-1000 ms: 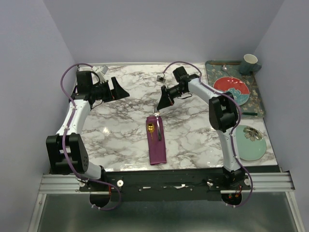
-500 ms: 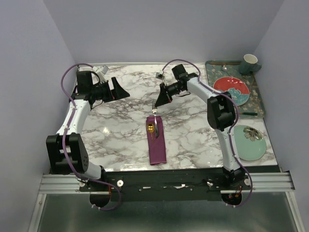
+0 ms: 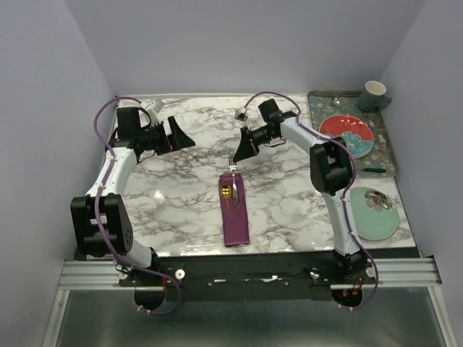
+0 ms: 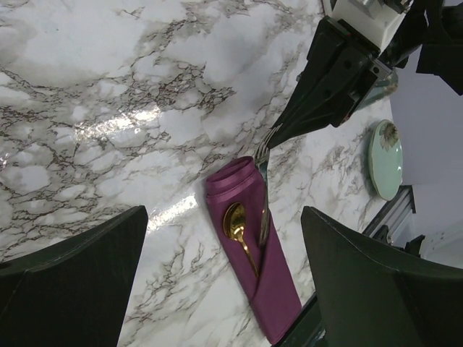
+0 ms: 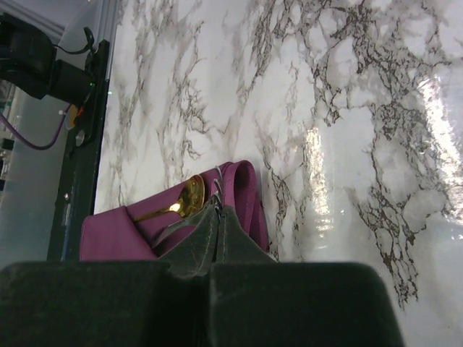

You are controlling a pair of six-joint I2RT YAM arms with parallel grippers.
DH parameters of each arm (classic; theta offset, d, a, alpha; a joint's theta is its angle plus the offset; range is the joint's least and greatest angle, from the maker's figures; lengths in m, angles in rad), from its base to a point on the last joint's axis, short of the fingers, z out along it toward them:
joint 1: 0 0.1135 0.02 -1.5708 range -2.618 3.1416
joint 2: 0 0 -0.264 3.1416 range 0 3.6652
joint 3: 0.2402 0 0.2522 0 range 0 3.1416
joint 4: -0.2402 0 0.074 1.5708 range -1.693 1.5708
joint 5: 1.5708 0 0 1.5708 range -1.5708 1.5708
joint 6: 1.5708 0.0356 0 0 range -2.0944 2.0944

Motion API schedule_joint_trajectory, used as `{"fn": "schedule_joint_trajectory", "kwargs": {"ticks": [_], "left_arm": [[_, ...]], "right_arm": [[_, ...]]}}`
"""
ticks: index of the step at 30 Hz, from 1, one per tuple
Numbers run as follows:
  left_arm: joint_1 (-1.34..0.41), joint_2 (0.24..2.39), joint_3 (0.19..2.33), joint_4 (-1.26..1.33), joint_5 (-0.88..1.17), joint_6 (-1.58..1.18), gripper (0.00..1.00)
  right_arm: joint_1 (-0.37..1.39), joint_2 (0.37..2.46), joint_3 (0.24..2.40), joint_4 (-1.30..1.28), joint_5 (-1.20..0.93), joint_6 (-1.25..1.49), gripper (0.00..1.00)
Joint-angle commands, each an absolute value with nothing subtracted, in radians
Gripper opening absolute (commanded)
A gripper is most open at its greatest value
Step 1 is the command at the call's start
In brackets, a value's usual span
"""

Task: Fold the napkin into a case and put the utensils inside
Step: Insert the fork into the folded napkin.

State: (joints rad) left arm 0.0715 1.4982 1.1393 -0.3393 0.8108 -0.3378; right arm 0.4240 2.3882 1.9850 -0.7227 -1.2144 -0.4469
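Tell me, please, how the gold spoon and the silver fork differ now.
The spoon is gold, the fork silver. The spoon lies free, while the shut right gripper pinches the fork near its tines. The spoon's bowl sits within the case; the fork's head sticks out beyond its mouth. Both lie lengthways with handles in the purple case.

I'm looking into a robot lab cell: plain lavender walls (image 3: 239,43) box in a marble-patterned desk (image 3: 173,210). An aluminium rail (image 3: 246,273) runs along its near edge, by the bases of the left arm (image 3: 108,181) and right arm (image 3: 334,181)

Left gripper (image 3: 182,136) wide open, raised; right gripper (image 3: 238,155) clamped, seemingly on fork (image 4: 263,195).
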Motion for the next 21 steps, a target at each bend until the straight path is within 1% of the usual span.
{"fn": "schedule_joint_trajectory", "kwargs": {"ticks": [1,8,14,16,19,20,21], "left_arm": [[0.067,1.509,1.161,-0.347,0.851,-0.35,0.99],[0.057,1.516,1.149,-0.336,0.868,-0.341,0.99],[0.003,1.563,1.187,-0.403,0.862,-0.207,0.99],[-0.049,1.591,1.204,-0.416,0.861,-0.149,0.98],[-0.107,1.632,1.229,-0.423,0.893,-0.069,0.86],[-0.12,1.643,1.236,-0.431,0.906,-0.048,0.72],[-0.13,1.669,1.255,-0.434,0.914,-0.02,0.64]], "right_arm": [[0.423,2.393,1.922,-0.733,-1.285,-0.471,0.0],[0.437,2.379,1.887,-0.781,-1.324,-0.506,0.01],[0.449,2.341,1.812,-0.785,-1.321,-0.532,0.02],[0.451,2.335,1.798,-0.79,-1.316,-0.546,0.02],[0.456,2.329,1.781,-0.793,-1.312,-0.558,0.03],[0.456,2.329,1.779,-0.793,-1.312,-0.56,0.03],[0.457,2.329,1.778,-0.795,-1.31,-0.56,0.04]]}}
